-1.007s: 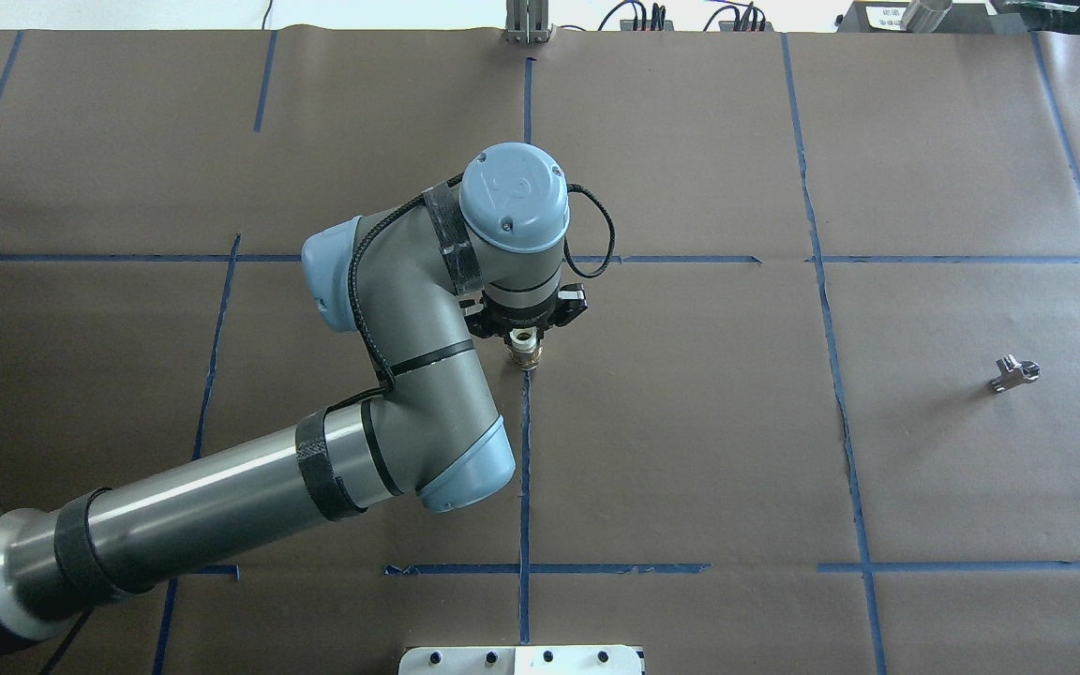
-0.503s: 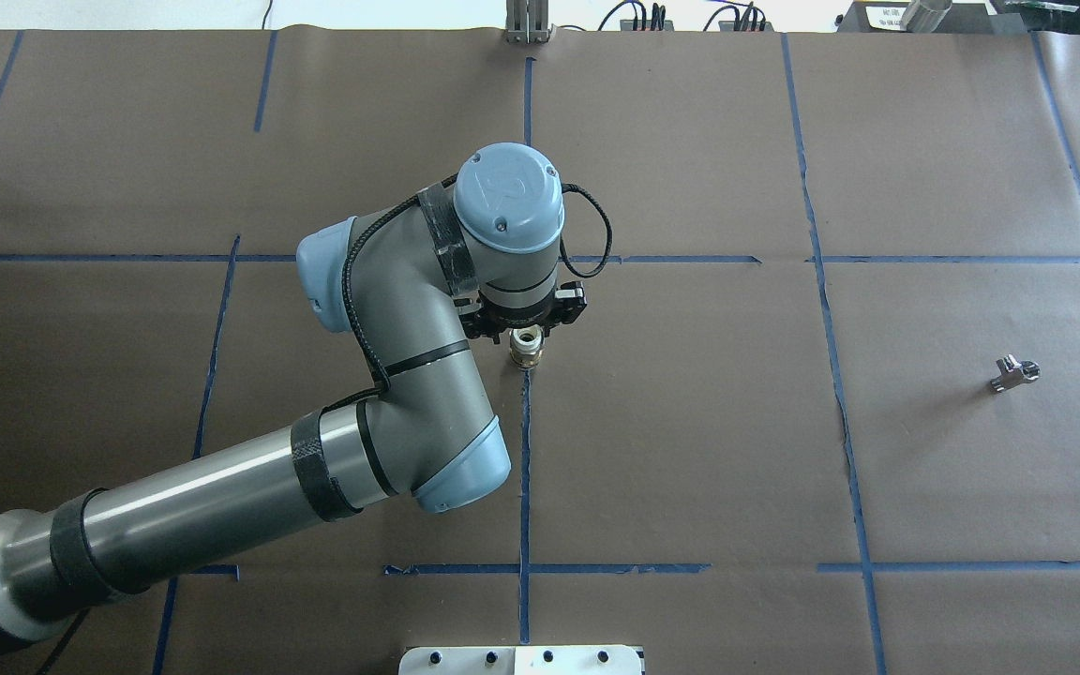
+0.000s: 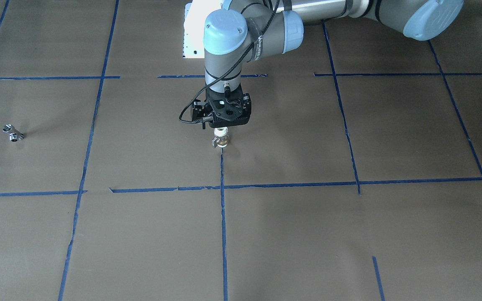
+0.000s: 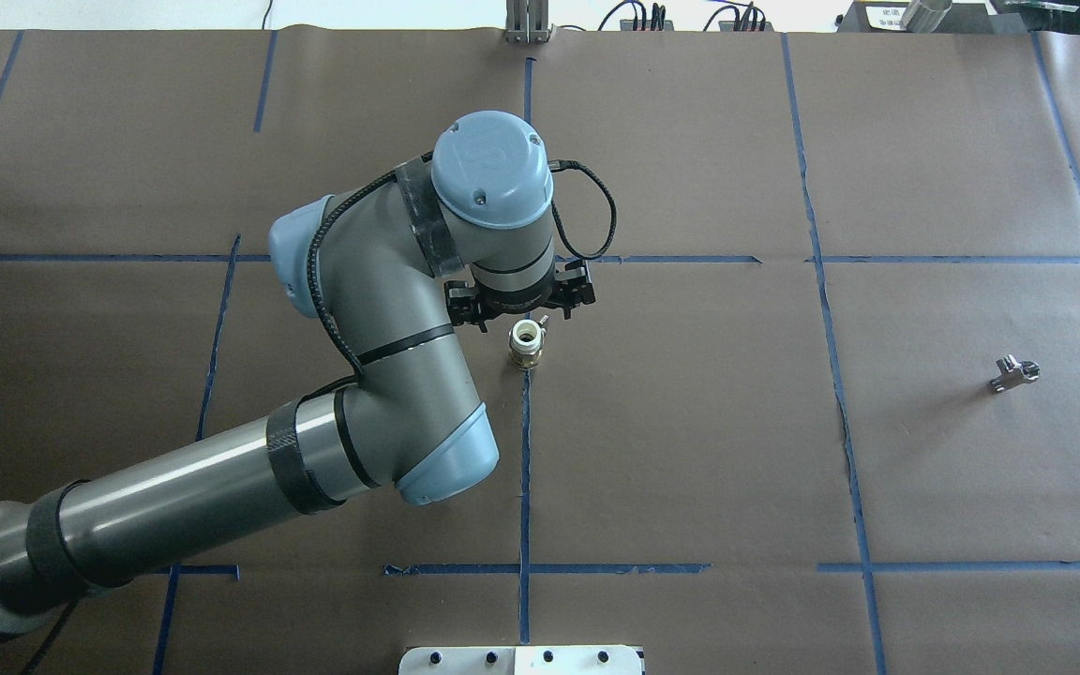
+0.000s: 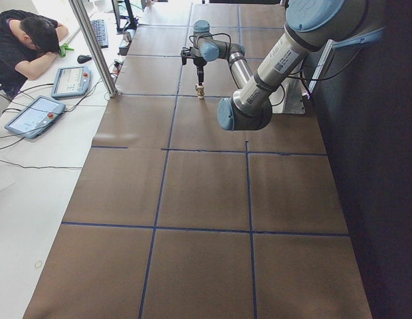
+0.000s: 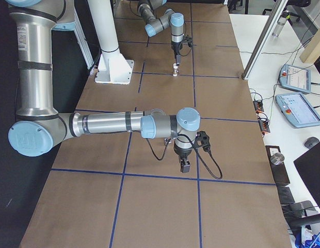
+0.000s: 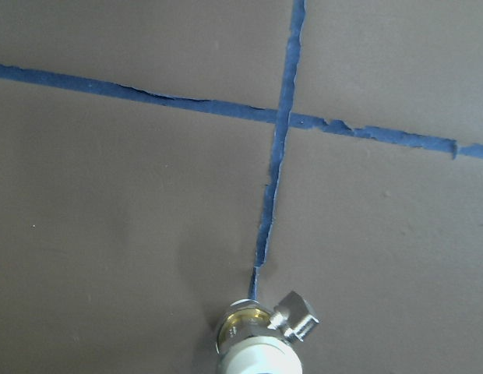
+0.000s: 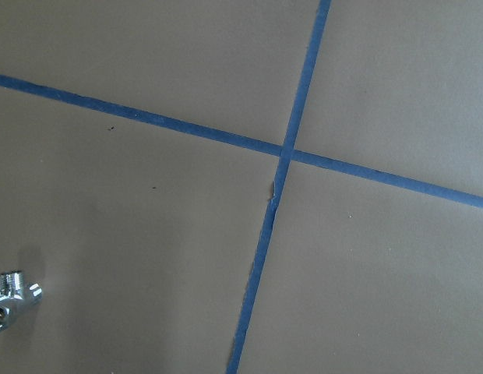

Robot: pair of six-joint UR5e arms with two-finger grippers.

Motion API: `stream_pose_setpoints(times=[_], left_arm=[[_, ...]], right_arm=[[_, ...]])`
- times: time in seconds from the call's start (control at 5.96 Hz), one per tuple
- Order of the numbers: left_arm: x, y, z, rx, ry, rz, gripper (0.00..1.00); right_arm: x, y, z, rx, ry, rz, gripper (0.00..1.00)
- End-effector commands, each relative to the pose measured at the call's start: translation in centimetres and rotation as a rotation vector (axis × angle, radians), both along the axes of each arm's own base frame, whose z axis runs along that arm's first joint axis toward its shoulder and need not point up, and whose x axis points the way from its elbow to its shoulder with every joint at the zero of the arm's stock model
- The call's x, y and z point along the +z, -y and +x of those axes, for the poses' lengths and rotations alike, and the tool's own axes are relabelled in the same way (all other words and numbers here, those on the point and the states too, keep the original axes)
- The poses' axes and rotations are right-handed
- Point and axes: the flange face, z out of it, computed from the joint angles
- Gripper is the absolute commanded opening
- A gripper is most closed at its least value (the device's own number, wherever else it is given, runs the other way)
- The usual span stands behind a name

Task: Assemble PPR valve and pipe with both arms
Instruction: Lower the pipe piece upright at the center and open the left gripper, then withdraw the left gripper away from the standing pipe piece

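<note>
Base plate: white, at the middle of the table's robot-side edge.

Right tool: hangs over a crossing of blue tape toward the table's right end. It shows only from the side, so I cannot tell whether it is spread or pressed together.

Pipe: chrome, lies alone near the right end at mid-depth, close to the right tool and untouched.

Valve: stands upright at the table's centre on a tape line, open white end up, lever out sideways.

Left tool: directly above the valve. Change: a second ago it sat low around the valve's top. It has since risen, and the valve has stayed put. The fingers are spread wide, and they evidently pinch nothing.

Judgement: the valve is set down standing, the pipe is not yet fetched, and joining has not begun.
</note>
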Motion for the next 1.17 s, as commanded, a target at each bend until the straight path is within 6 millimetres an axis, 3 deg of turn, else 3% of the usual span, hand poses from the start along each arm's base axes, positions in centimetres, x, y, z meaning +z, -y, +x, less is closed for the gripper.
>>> stream_pose_setpoints(times=[0.0, 0.17, 0.34, 0.5, 0.84, 1.01], left_arm=[[6.3, 0.1, -7.6, 0.072, 0.009, 0.101, 1.0], [10.0, 0.7, -12.7, 0.149, 0.022, 0.19, 1.0], [14.8, 0.7, -19.0, 0.207, 0.05, 0.266, 1.0], [20.2, 2.6, -26.7, 0.272, 0.074, 0.312, 1.0], [34.2, 6.1, -45.5, 0.34, 0.076, 0.321, 1.0], [42.3, 4.3, -53.0, 0.347, 0.096, 0.298, 1.0]], right_arm=[[-0.1, 0.0, 0.0, 0.002, 0.002, 0.002, 1.0], [-0.2, 0.1, -0.1, 0.004, 0.002, -0.002, 1.0], [-0.6, 0.4, -1.0, 0.011, 0.021, -0.017, 1.0], [-0.8, 0.5, -1.5, 0.005, 0.027, -0.016, 1.0], [-1.8, 0.9, -2.6, 0.025, 0.04, -0.025, 1.0], [-2.2, 1.1, -3.2, 0.039, 0.044, -0.022, 1.0]])
